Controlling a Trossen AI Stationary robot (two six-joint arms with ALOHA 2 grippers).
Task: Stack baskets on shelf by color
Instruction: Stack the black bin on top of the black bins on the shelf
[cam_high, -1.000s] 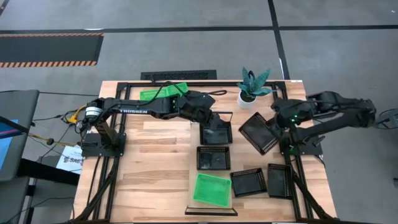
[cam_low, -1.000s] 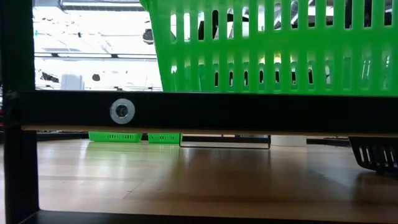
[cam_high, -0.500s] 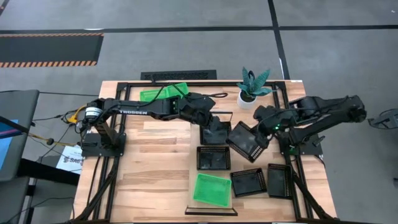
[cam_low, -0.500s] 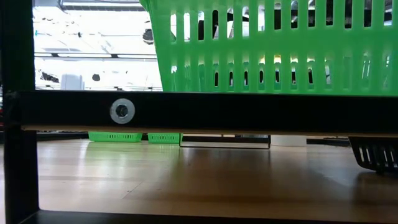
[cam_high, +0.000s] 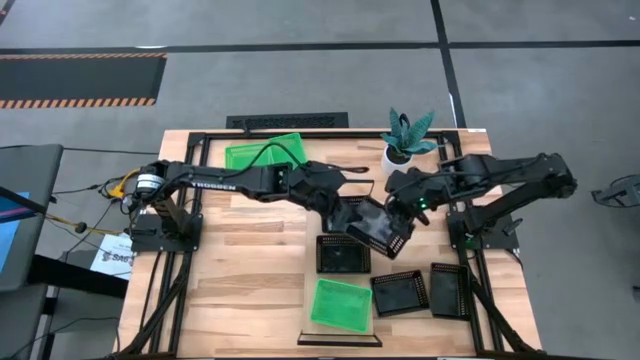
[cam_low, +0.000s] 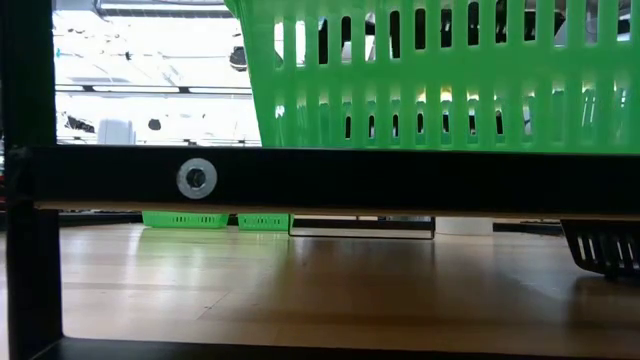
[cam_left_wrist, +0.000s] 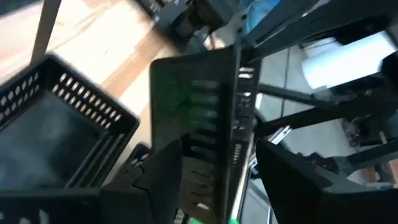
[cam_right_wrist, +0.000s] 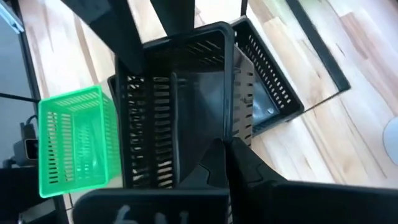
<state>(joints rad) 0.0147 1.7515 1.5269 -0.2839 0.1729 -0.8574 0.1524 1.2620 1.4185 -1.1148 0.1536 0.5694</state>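
Black basket (cam_high: 383, 227) is held tilted by the right gripper (cam_high: 408, 210), fingers clamped on its rim, just beside the potted plant (cam_high: 404, 141). The left gripper (cam_high: 345, 205), fingers apart, is placed against it.

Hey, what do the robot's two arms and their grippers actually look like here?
Both are dark, jointed arms. The left arm carries white TROSSEN lettering, a silver ring near its base and a yellow-orange cable. The right arm shows a small green light. The left gripper and right gripper have plain dark fingers.

green basket (cam_low: 440, 75) cut off, left pincer (cam_high: 352, 214) hidden
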